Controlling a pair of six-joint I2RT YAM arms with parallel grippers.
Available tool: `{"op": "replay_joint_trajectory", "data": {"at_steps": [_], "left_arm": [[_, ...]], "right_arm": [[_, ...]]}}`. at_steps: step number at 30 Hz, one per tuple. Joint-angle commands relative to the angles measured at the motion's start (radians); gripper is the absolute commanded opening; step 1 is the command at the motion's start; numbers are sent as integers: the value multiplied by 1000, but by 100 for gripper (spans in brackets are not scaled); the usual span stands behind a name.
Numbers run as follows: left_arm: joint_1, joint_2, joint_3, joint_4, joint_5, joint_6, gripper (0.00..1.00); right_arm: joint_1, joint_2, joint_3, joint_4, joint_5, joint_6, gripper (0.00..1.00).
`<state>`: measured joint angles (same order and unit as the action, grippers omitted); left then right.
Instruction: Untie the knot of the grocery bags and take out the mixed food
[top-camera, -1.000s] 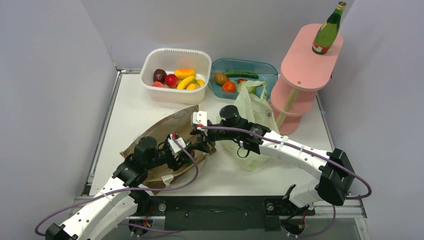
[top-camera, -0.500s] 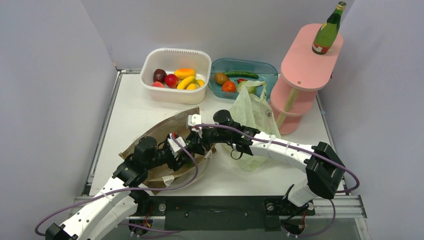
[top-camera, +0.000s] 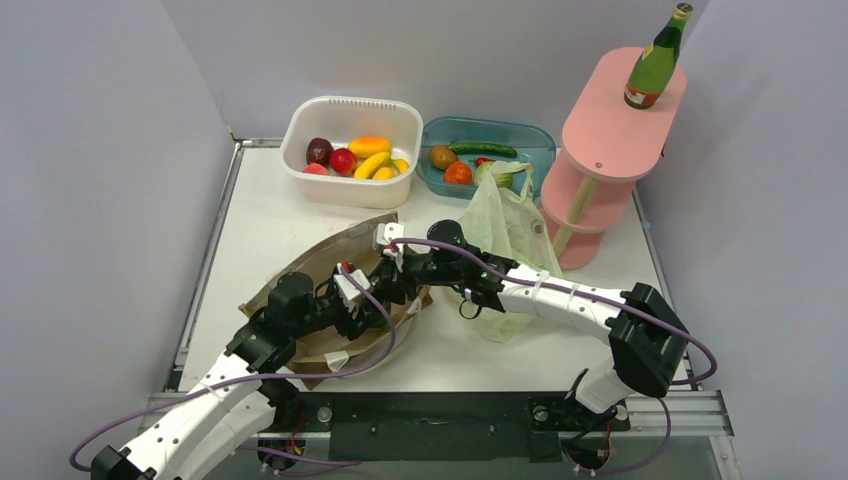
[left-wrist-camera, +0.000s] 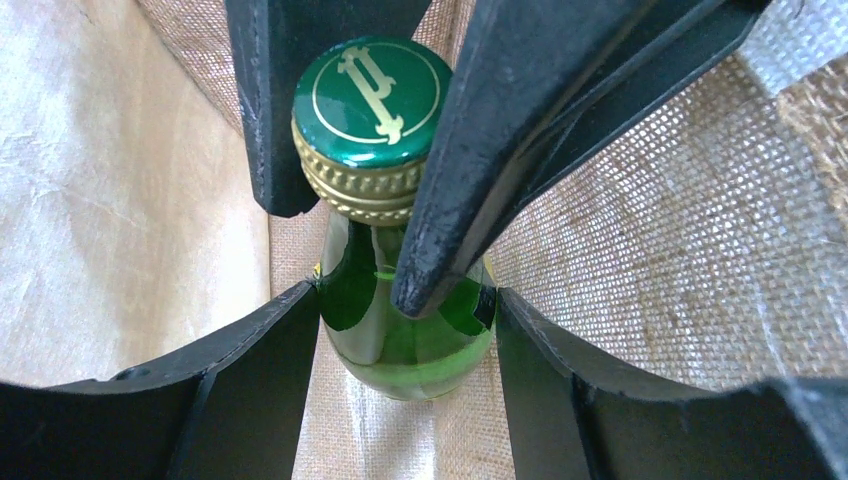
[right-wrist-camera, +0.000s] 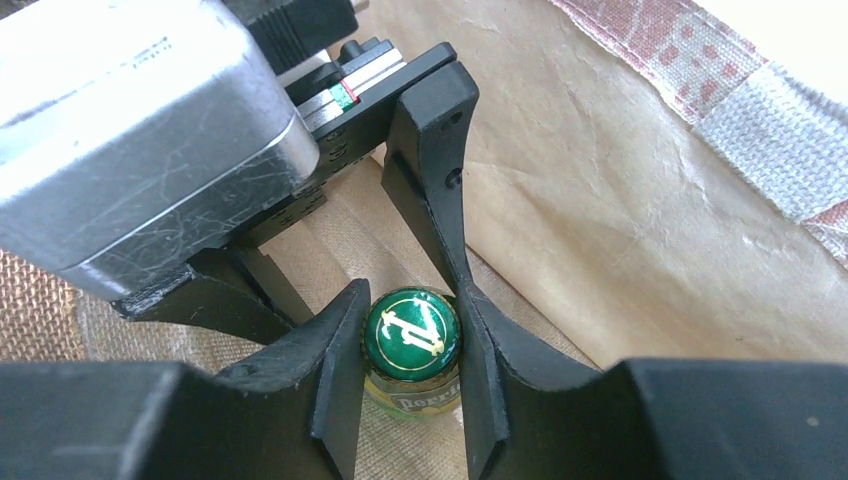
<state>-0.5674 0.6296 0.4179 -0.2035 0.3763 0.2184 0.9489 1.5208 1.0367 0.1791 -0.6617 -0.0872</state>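
**We've got two grips on the green bottle (left-wrist-camera: 400, 365), inside the brown paper bag (top-camera: 300, 270)**
Our left gripper (left-wrist-camera: 405, 300) clamps the glass body and our right gripper (right-wrist-camera: 410, 300) pinches the cap (right-wrist-camera: 412, 335). The bag stands near the bench's (top-camera: 290, 215) left front edge. We'd free one grip, then draw the bottle straight out.

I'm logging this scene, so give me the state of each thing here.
Paper bag: upright, mouth open.
Plastic bag: standing, crumpled.
Bagged bottle: capped, held by both grippers.
Left gripper: shut on its body.
Right gripper: shut on its cap.
Shelf bottle: upright, capped.
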Motion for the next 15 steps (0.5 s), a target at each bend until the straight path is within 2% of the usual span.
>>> {"op": "replay_joint_trajectory", "data": {"at_steps": [1,3,4,6,10,15], "left_arm": [[2,-10,84,150,28,-12,0],[2,-8,106,112,0,-14,13],[3,-6,115,96,-31,-22,26],[10,4,152,36,-53,-28,36],[65,0,225,-55,34,-55,42],[70,-5,354,-208,84,-18,45]], "right_arm": [[6,-19,19,124,-2,76,0],[2,-38,42,123,3,115,0],[-4,-51,59,122,6,136,0],[-10,-70,83,113,13,154,0],[-32,-73,120,63,17,146,0],[-81,-66,143,19,20,144,0]]}}
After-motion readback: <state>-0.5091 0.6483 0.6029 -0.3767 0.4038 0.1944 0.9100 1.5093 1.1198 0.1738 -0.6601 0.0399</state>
